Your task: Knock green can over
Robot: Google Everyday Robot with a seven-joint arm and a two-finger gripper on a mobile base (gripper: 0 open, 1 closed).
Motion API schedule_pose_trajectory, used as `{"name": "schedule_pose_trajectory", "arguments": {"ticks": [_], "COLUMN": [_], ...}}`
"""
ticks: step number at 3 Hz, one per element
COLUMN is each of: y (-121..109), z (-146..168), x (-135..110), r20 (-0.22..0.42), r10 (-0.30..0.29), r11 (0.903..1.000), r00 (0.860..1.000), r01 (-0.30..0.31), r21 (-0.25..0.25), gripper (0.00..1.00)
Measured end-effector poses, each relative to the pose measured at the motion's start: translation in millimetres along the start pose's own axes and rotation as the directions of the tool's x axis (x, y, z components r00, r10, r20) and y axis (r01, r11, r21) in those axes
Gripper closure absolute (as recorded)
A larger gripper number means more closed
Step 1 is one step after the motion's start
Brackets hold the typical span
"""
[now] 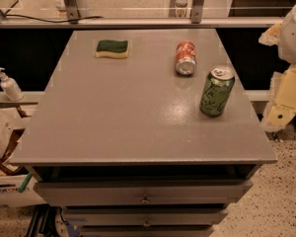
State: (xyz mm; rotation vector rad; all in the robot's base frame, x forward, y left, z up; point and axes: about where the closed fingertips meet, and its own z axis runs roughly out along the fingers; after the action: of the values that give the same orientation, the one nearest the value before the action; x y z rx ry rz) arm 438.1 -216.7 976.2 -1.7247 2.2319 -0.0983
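The green can (216, 91) stands upright on the grey table (123, 117), near its right edge, silver top and pull-tab up. My gripper (284, 100) shows as pale cream parts at the right edge of the camera view. It is off the table, to the right of the can and apart from it.
A red-orange soda can (185, 58) lies on its side behind the green can. A green-and-yellow sponge (112, 49) lies at the back left. A soap dispenser (9, 85) and a white box (10, 181) stand left of the table. Drawers (144, 194) sit under the top.
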Motion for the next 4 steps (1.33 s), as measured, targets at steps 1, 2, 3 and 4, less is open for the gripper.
{"name": "schedule_pose_trajectory", "arguments": {"ticks": [1,2,3,4], "y": [0,-1,-6,-6], "z": [0,-1,11,11], "x": [0,-2,-11,-11], "r20": [0.000,0.022,0.084,0.084], "r10": [0.000,-0.001,-0.016,-0.016], "r11": [1.0000,1.0000,0.9996,0.9996], "r00": [1.000,1.000,0.996,0.996], "r01": [0.000,0.001,0.018,0.018], "r21": [0.000,0.001,-0.022,-0.021], "gripper": [0.00,0.00,0.00,0.00]}}
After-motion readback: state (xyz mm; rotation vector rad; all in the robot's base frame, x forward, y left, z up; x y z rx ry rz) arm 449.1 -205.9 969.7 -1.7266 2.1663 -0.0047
